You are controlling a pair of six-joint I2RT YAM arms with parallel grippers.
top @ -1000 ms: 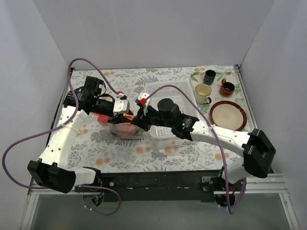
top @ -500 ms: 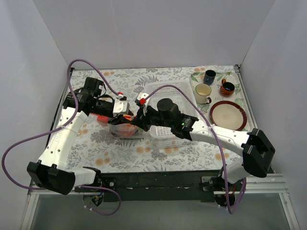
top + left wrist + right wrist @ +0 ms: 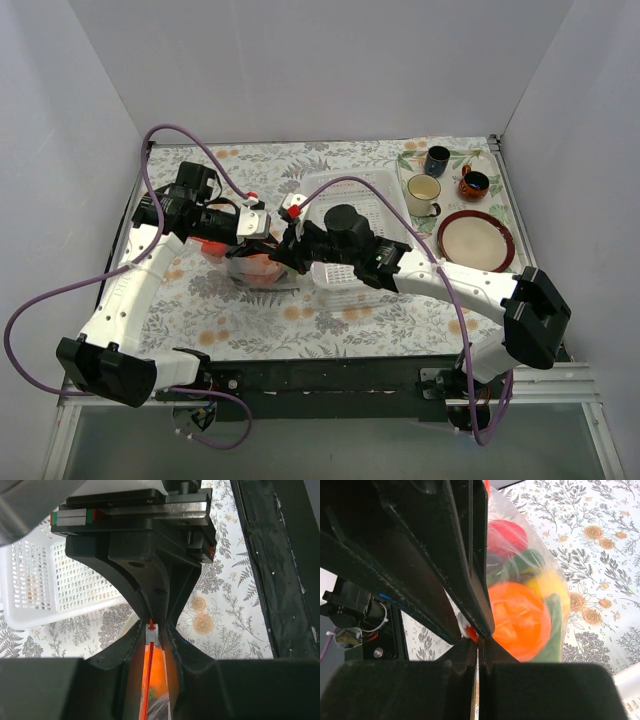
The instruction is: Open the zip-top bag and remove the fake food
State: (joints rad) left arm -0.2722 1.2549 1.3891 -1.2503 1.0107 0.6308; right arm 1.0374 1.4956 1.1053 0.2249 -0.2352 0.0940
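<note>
The zip-top bag point(image 3: 252, 270), packed with fake food point(image 3: 519, 620), rests mid-counter point(image 3: 300, 322), its red zip strip point(image 3: 148, 680) held up between two arms. The left jaws are closing on the strip's white end. The right jaws pinch the same mouth edge just beside them. A white basket point(image 3: 372, 182) stands just beside at 3 o'clock. Mugs point(image 3: 423, 192) and a plate point(image 3: 476, 241) sit well apart at 2 o'clock. Bare counter lies open from 6 to 9 o'clock.

White perforated basket point(image 3: 372, 198); cream mug point(image 3: 423, 193), blue mug point(image 3: 437, 160), orange mug point(image 3: 473, 184) near red-rimmed plate point(image 3: 476, 241).
</note>
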